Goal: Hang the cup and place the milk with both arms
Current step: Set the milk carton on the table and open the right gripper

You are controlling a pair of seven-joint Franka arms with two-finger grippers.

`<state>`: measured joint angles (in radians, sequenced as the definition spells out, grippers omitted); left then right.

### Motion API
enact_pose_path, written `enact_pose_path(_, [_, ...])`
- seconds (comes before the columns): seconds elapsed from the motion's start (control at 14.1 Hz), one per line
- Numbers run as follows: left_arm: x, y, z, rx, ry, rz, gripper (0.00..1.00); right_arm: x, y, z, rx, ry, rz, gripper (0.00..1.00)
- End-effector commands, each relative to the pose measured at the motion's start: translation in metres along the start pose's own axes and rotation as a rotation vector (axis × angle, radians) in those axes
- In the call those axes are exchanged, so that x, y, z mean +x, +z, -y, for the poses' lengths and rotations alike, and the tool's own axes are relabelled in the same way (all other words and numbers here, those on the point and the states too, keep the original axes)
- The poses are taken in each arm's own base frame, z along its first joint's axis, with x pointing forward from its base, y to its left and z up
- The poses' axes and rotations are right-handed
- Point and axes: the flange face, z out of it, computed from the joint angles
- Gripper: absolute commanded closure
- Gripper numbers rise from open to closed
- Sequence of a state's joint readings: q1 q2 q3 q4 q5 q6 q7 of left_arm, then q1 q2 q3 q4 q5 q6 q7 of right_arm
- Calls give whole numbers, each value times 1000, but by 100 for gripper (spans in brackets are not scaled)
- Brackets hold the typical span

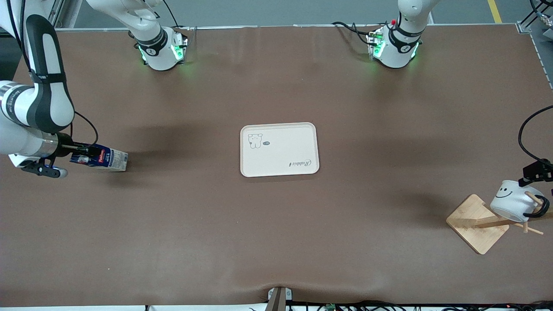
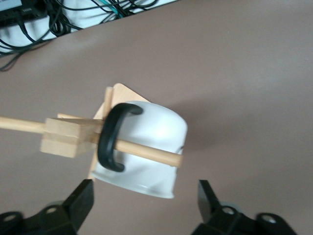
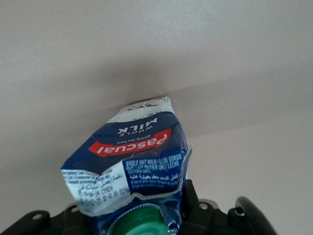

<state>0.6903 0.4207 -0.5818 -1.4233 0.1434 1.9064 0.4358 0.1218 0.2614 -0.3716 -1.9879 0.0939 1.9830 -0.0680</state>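
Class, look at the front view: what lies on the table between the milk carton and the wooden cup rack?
The front view shows one thing between the milk carton and the wooden cup rack: a cream tray mid-table. The rest is bare brown tabletop.

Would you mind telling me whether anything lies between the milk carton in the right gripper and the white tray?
Nothing visible does. The right gripper holds the dark blue milk carton at the right arm's end of the table, and only bare brown tabletop lies between it and the white rectangular tray.
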Motion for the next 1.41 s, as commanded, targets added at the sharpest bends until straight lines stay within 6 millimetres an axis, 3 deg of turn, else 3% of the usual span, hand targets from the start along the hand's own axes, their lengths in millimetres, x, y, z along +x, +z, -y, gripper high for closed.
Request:
enact_pose_path(0.0, [5, -18, -28, -15, -56, 60, 0, -12, 20, -4, 1, -7, -23, 100])
enact_pose_path(0.07, [4, -21, -32, -15, -93, 81, 0, -12, 21, -4, 1, -4, -25, 100])
enact_pose_path(0.14, [2, -27, -35, 5, -129, 91, 0, -12, 21, -4, 0, -4, -23, 90])
enact_pose_path(0.28, [7, -46, -56, 58, -174, 87, 0, -11, 17, -1, 0, -8, -20, 41])
enact_pose_path(0.35, [4, -55, -68, 65, -202, 116, 0, -10, 11, -2, 1, -8, -14, 21])
enact_pose_path(0.42, [4, -58, -79, 65, -224, 136, 0, -10, 5, -1, 3, -9, -5, 17])
enact_pose_path(0.57, [2, -82, -103, 83, -260, 135, 0, -8, -7, 0, 5, -12, 4, 1])
enact_pose_path(0.92, [6, -103, -155, 102, -339, 141, 0, -5, -32, 3, 7, -17, 24, 0])
enact_pose_path(1.27, [8, -114, -172, 105, -321, 122, 0, -9, -70, 15, -5, -48, 94, 0])
enact_pose_path(1.34, [10, -117, -180, 108, -306, 116, 0, -6, -69, 19, -22, -53, 131, 0])
